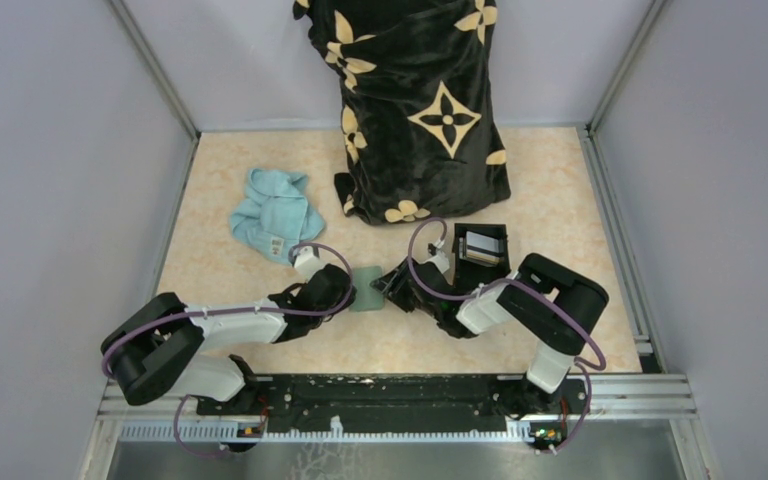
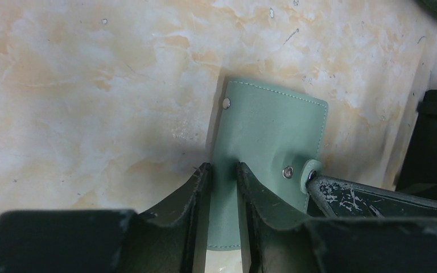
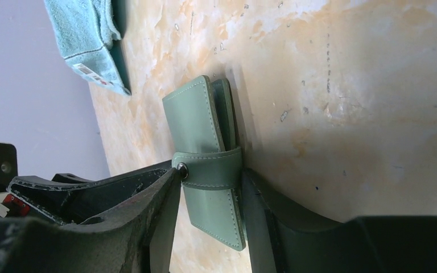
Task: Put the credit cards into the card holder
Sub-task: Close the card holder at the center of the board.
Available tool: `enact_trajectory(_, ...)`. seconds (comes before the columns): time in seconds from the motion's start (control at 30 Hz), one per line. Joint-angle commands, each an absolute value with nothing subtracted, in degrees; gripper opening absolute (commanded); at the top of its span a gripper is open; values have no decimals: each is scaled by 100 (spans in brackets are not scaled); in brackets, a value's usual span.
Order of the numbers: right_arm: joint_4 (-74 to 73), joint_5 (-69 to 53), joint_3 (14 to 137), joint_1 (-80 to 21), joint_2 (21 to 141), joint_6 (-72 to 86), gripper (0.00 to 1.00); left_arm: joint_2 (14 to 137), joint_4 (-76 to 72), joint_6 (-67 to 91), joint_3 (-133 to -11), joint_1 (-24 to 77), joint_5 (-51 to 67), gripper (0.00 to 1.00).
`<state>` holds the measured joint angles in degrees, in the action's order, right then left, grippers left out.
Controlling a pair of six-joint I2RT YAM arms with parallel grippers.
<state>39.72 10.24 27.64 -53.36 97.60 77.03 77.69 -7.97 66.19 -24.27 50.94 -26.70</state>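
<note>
– left tool (image 2: 223,169), what is it doing?
– clamped on the near edge of the card holder (image 2: 273,122), one finger on each face. the holder is sage green and folded, with its strap (image 3: 210,165) not yet snapped shut.
– and the right tool (image 3: 210,175)?
– it reaches in from the opposite side. its fingers sit either side of the holder right at the strap, one near the snap, but it isn't gripping yet.
– where is the holder, then?
– between the two tools, near the middle of the marbled surface (image 1: 560,200), lying roughly flat rather than up on edge. whether its underside touches the surface i can't tell.
– the cards (image 1: 482,243)?
– pale slips in the open black box (image 1: 480,264) just behind the right tool; too small to tell more.
– anything else?
– a blue cloth (image 1: 275,212) at the back left, well apart, and a black blanket (image 1: 425,110) with tan flowers standing at the back.
</note>
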Motion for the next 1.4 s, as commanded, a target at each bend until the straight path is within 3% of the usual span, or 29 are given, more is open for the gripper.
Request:
enact_trajectory(0.0,2718,393,2777,-5434,10293,7388,45,8089,-114,6574,-2252,5192,-2210,30)
enact_trajectory(0.87,2521,99,2709,-5542,10938,7023,41,8092,69,6585,-2417,5194,-2412,31)
enact_trajectory(1.37,2634,84,2725,-5542,11053,7041,29,8158,104,6600,-2414,5191,-2435,30)
